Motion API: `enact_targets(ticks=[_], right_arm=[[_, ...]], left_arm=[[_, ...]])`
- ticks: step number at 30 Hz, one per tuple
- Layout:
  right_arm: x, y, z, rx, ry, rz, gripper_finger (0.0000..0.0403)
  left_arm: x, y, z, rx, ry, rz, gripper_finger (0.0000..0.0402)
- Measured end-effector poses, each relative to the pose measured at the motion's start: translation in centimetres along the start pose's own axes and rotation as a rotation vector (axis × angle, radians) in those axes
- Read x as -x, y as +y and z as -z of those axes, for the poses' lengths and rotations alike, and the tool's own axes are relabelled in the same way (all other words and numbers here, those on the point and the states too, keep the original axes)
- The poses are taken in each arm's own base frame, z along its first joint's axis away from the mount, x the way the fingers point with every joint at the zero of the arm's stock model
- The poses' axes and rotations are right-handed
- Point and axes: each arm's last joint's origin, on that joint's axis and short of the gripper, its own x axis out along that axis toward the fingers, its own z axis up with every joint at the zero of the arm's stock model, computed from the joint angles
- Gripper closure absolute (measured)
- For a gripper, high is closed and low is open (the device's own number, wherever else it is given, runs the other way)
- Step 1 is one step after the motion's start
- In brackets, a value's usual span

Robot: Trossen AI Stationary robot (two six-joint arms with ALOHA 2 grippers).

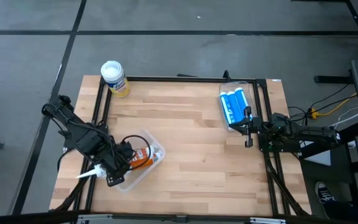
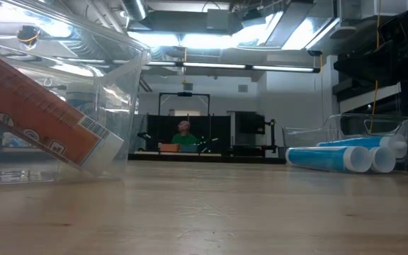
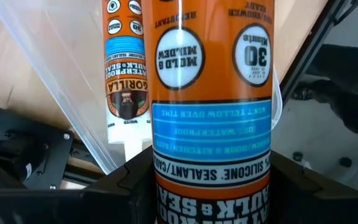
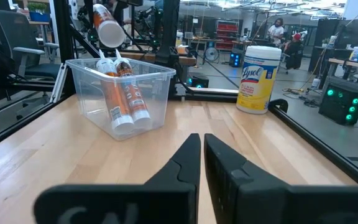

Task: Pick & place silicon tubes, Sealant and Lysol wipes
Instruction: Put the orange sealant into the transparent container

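- High view: wooden desk (image 1: 191,143) in a black frame, with an arm at each side.
- Left gripper (image 1: 112,173): over the near-left part of the desk, above a clear plastic bin (image 1: 143,163); its fingers hold an orange sealant tube (image 3: 210,106), white nozzle (image 1: 87,173) pointing off the desk's left edge.
- Left wrist view: the held tube fills the frame, label reading silicone sealant; a second orange tube (image 3: 124,74) lies beyond it inside the bin.
- Right wrist view: two orange tubes (image 4: 124,99) lean upright in the bin, and the held one (image 4: 107,26) sits above them.
- Lysol wipes (image 1: 114,78): yellow canister with white lid, upright at the far-left corner of the desk, well apart from the bin.
- Blue tubes (image 1: 235,107): lying side by side in a second clear bin (image 1: 227,90) at the far-right part of the desk.
- Right gripper (image 1: 248,132): just beside that bin's near end, fingers pressed together and holding nothing.
- Low view: a person (image 2: 184,136) sits in the room behind the desk.
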Motion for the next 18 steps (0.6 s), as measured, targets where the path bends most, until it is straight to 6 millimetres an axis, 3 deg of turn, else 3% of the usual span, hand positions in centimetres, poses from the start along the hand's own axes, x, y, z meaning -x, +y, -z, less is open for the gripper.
enact_targets(ticks=[18], right_arm=[[0.0,0.0,0.0,0.000,0.000,0.000,0.0378]], left_arm=[[0.0,0.8,-1.7,0.024,0.038,0.022,0.0204]])
